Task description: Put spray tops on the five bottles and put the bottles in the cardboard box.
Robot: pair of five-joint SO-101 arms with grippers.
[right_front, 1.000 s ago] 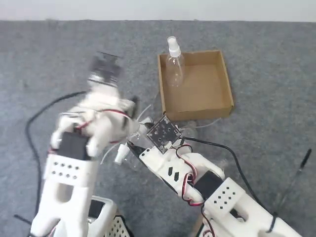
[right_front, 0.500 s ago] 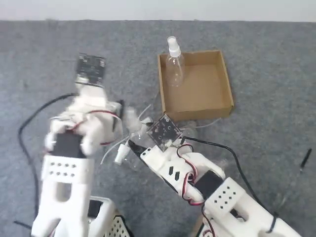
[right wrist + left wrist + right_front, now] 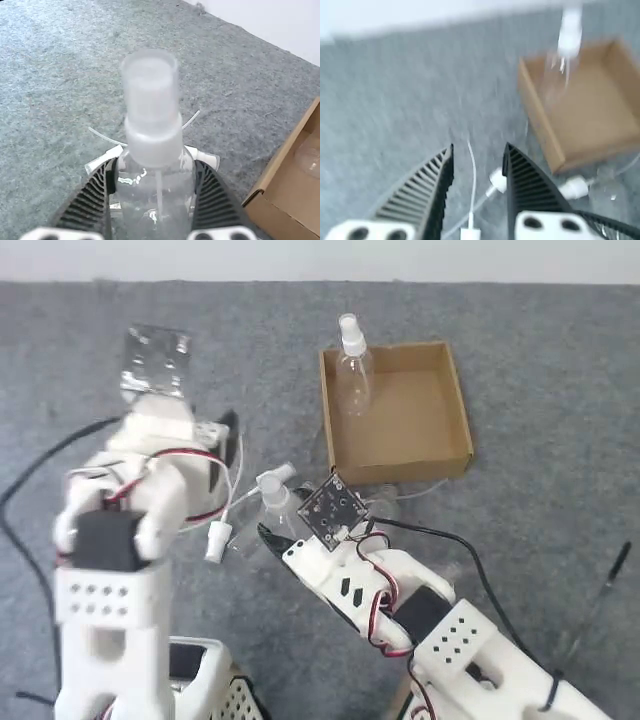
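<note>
high: overhead, down on table [image 3: 560, 360]; wrists: close, low, facing forward; shared by all: cardboard box [image 3: 400, 462]

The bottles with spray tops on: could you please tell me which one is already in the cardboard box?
The bottle standing upright in a corner of the cardboard box; the other capped bottle sits outside it, gripped in the right claw.

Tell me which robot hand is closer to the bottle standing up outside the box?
Right. The right gripper is closed around the bottle, with one finger on each side. The left gripper is open, off to the side, not touching it.
</note>
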